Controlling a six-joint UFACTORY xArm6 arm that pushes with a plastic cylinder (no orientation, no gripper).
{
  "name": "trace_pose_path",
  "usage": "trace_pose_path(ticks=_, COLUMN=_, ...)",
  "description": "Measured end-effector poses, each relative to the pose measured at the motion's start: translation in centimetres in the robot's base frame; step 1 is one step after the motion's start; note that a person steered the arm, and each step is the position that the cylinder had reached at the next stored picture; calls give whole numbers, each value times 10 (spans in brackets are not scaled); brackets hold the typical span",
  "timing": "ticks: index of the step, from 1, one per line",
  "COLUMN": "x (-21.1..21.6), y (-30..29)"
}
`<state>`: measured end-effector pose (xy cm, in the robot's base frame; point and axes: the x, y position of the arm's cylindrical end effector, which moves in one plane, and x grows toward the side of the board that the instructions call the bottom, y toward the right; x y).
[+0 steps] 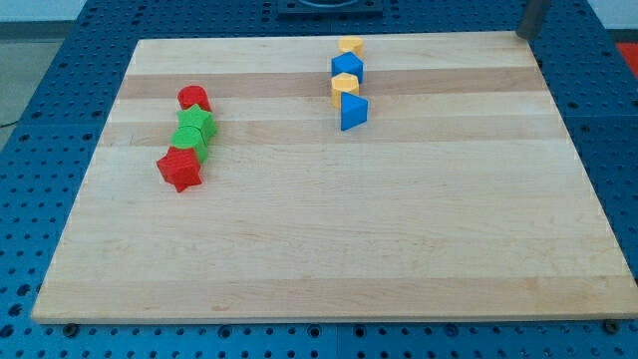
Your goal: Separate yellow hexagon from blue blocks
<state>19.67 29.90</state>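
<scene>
Four blocks stand in a touching column at the view's top centre. From top to bottom they are a yellow block [350, 46], a blue block [347, 68], a yellow hexagon-like block [345, 86] and a blue triangle [353, 111]. The lower yellow block sits wedged between the two blue ones. My tip [527, 35] is at the view's top right, near the board's far right corner. It is far to the right of this column and touches no block.
On the wooden board [329, 239], a second column stands at the view's left: a red block [193, 98], a green star [196, 125], another green block [196, 148] and a red star [180, 170]. A blue pegboard [608, 150] surrounds the board.
</scene>
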Motion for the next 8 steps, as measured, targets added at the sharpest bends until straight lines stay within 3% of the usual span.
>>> trace_pose_path(ticks=2, x=16, y=0)
trace_pose_path(ticks=4, x=165, y=-64)
trace_pose_path(ticks=5, x=195, y=-93)
trace_pose_path(ticks=8, x=200, y=-197)
